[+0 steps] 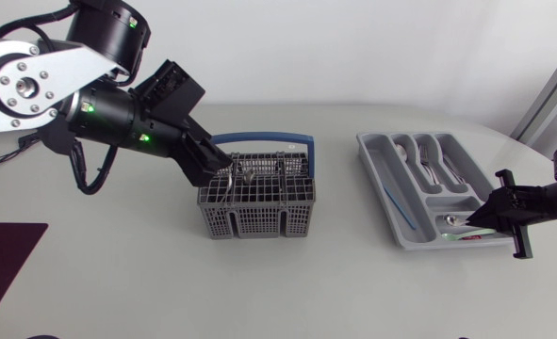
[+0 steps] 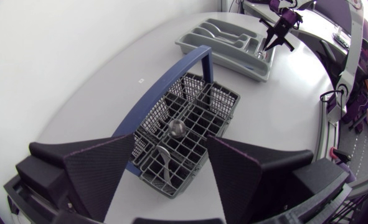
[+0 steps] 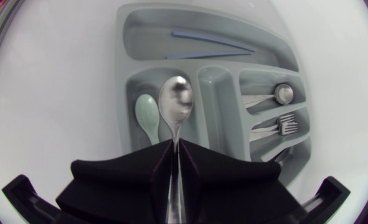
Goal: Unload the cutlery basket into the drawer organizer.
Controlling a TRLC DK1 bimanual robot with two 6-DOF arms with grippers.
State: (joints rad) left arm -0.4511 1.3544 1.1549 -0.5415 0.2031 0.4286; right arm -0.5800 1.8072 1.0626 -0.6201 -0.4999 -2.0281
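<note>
The right gripper (image 3: 174, 144) pinches 1 spoon (image 3: 175, 102) by its handle, bowl above the organizer (image 3: 122, 50) compartment holding a pale spoon (image 3: 147, 119). Lower it level before releasing (left gripper (image 2: 171, 146) hangs spread over the basket (image 2: 218, 99)).

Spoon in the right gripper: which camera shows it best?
Right wrist view: the spoon shows large, its bowl ahead of the right gripper, over the drawer organizer. The head view shows only a glint at that gripper's tip. In the left wrist view it is too small to tell.
</note>
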